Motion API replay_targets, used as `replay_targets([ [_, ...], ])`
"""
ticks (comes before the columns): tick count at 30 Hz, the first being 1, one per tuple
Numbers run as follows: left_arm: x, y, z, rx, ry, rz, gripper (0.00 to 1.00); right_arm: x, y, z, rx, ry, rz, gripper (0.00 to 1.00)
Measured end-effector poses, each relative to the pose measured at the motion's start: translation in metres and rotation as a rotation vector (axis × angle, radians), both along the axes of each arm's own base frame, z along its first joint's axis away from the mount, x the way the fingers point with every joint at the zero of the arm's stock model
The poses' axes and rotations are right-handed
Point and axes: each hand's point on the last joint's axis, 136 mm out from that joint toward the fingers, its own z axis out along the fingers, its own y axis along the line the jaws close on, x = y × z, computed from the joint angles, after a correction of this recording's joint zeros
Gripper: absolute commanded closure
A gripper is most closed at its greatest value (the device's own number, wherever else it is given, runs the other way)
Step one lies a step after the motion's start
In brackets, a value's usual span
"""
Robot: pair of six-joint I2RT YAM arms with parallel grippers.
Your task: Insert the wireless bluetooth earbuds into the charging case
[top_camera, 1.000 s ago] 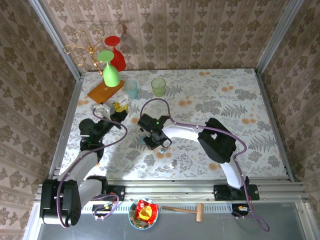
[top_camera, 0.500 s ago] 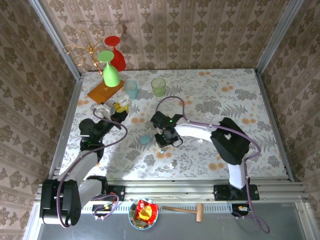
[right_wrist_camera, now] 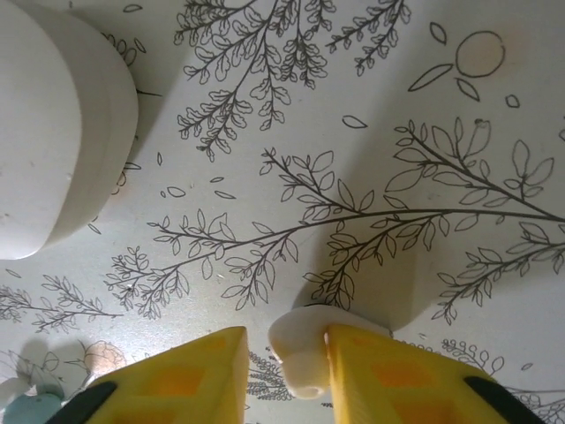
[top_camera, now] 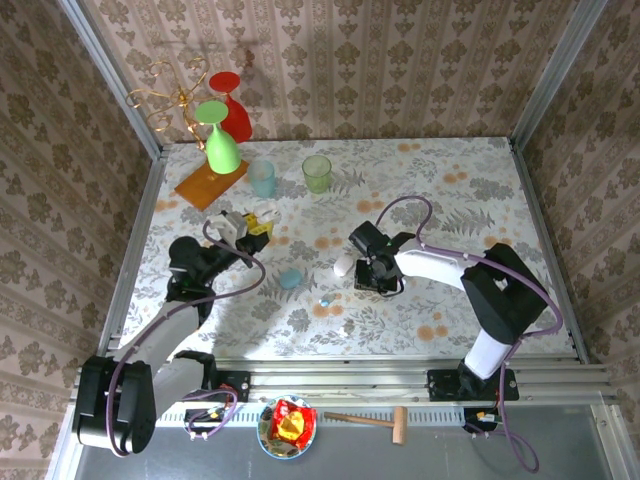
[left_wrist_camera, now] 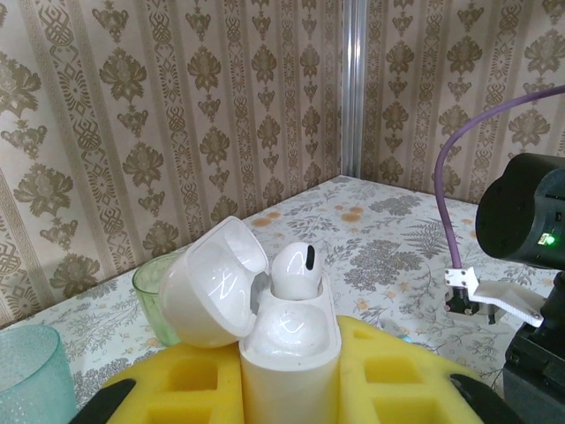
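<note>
Sitting in one open case (left_wrist_camera: 290, 353): one earbud (left_wrist_camera: 293, 269).

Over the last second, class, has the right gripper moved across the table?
Yes. The right gripper has travelled to the right: it was below the green cup, and now sits well right of it, beside the white case.

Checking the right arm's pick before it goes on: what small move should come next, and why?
Probably close the right gripper's jaws on the white earbud: it lies on the table between them, against one pad with a gap to the other. The left gripper holds the charging case open with a seated earbud in it, ready for another.
</note>
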Motion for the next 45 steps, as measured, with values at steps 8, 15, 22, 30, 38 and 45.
replay_targets([
  [8, -0.005, 0.001, 0.005, 0.005, -0.018, 0.001, 1.00, -0.005, -0.005, 0.038, 0.003, -0.065, 0.085, 0.52],
  [15, -0.013, 0.003, 0.013, 0.002, -0.058, 0.001, 1.00, 0.003, -0.006, 0.059, -0.140, -0.086, 0.369, 0.52],
  [22, -0.021, 0.005, 0.016, 0.015, -0.073, 0.006, 1.00, 0.010, -0.001, 0.044, -0.311, 0.023, 0.539, 0.54],
  [30, -0.021, 0.006, 0.010, 0.029, -0.060, 0.014, 1.00, 0.008, 0.005, 0.015, -0.415, 0.168, 0.651, 0.57],
  [38, -0.022, 0.007, 0.008, 0.036, -0.053, 0.019, 1.00, 0.007, 0.005, 0.000, -0.447, 0.237, 0.689, 0.65],
  [45, -0.022, 0.008, 0.008, 0.040, -0.058, 0.023, 1.00, 0.005, -0.001, -0.006, -0.482, 0.272, 0.699, 0.66],
])
